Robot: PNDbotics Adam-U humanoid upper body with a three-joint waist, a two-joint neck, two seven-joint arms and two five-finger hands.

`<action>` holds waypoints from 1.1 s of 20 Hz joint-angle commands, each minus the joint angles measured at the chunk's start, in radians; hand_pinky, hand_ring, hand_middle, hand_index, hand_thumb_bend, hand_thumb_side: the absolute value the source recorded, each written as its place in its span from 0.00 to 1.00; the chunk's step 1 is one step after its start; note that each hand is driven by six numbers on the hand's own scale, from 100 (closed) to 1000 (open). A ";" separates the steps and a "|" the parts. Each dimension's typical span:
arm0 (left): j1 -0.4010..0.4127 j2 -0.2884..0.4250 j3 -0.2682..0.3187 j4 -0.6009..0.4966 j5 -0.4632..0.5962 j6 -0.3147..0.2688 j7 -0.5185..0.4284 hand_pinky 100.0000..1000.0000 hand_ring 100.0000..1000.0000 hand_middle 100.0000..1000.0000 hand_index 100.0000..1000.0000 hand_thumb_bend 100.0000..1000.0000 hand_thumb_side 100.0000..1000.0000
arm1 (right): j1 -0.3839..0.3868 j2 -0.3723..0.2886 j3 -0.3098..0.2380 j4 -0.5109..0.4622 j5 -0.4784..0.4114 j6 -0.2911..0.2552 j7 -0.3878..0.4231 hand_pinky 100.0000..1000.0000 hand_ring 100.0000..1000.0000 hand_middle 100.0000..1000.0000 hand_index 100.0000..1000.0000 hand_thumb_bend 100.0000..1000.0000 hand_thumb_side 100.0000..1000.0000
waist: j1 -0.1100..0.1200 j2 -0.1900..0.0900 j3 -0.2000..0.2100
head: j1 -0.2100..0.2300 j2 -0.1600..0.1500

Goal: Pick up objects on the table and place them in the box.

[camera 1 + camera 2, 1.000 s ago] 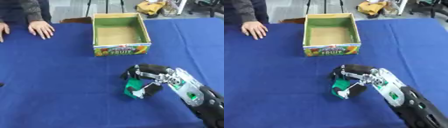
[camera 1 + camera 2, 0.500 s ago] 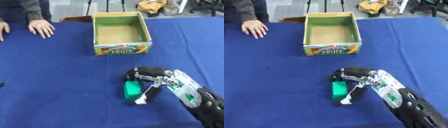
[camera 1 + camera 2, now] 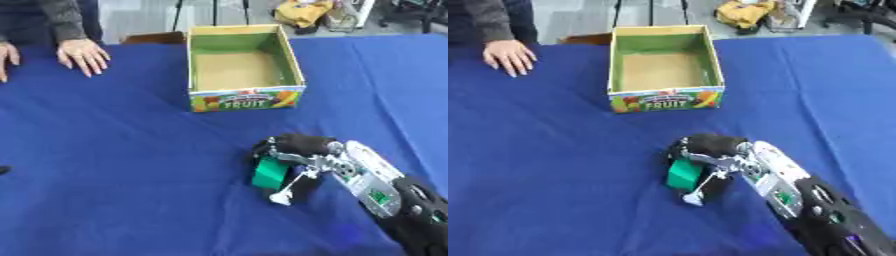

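1. My right hand sits on the blue tablecloth, near the box but clearly apart from it; its fingers curl round a green block, thumb on one side, fingers on the other; the left hand shows in no view.
2. The step in hand, as I judge it, is securing the grasp before lifting; I seat the block deep between fingers and thumb; I check that it does not twist or slip toward the cloth.
3. I lift straight up until the block clears the cloth; then I carry it toward the box, high enough to pass over the near wall.
4. I release only when the block is above the box floor, which looks bare; a release over the rim risks a bounce back onto the table.
5. The block: small, bright green, flat-sided, largely covered by my fingers; a pale fingertip points down past its lower edge; its full shape cannot be told.
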 commanded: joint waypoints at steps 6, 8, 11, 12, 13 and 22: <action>-0.003 0.018 0.004 -0.011 0.000 -0.003 -0.001 0.64 0.90 0.72 0.71 0.52 0.69 | -0.053 -0.078 -0.054 -0.106 -0.137 0.066 -0.035 0.03 0.21 0.58 0.82 0.00 0.00 | -0.004 -0.022 -0.009 | 0.004 0.008; 0.000 0.020 0.005 -0.010 -0.001 -0.003 0.000 0.64 0.90 0.72 0.71 0.52 0.69 | -0.074 -0.099 -0.065 -0.140 -0.181 0.088 -0.036 0.03 0.20 0.58 0.82 0.00 0.00 | -0.006 -0.025 -0.012 | 0.006 0.010; 0.004 0.023 0.006 -0.009 -0.002 -0.003 0.001 0.64 0.90 0.72 0.71 0.52 0.69 | -0.122 -0.137 -0.080 -0.190 -0.237 0.116 -0.036 0.03 0.20 0.59 0.82 0.00 0.00 | -0.009 -0.031 -0.017 | 0.010 0.012; 0.006 0.024 0.007 -0.009 -0.002 -0.003 0.001 0.64 0.90 0.72 0.71 0.52 0.69 | -0.141 -0.149 -0.084 -0.201 -0.248 0.124 -0.035 0.03 0.21 0.59 0.82 0.00 0.00 | -0.010 -0.033 -0.019 | 0.011 0.012; 0.007 0.025 0.006 -0.009 -0.003 -0.003 0.001 0.64 0.90 0.72 0.71 0.52 0.69 | -0.165 -0.162 -0.086 -0.207 -0.253 0.131 -0.033 0.03 0.21 0.59 0.82 0.00 0.00 | -0.011 -0.035 -0.020 | 0.011 0.012; 0.005 0.031 -0.005 -0.008 -0.004 0.000 -0.009 0.64 0.90 0.72 0.71 0.52 0.69 | -0.441 -0.176 -0.046 0.041 -0.135 0.101 0.001 0.06 0.24 0.63 0.83 0.00 0.00 | -0.020 -0.040 0.027 | -0.010 -0.010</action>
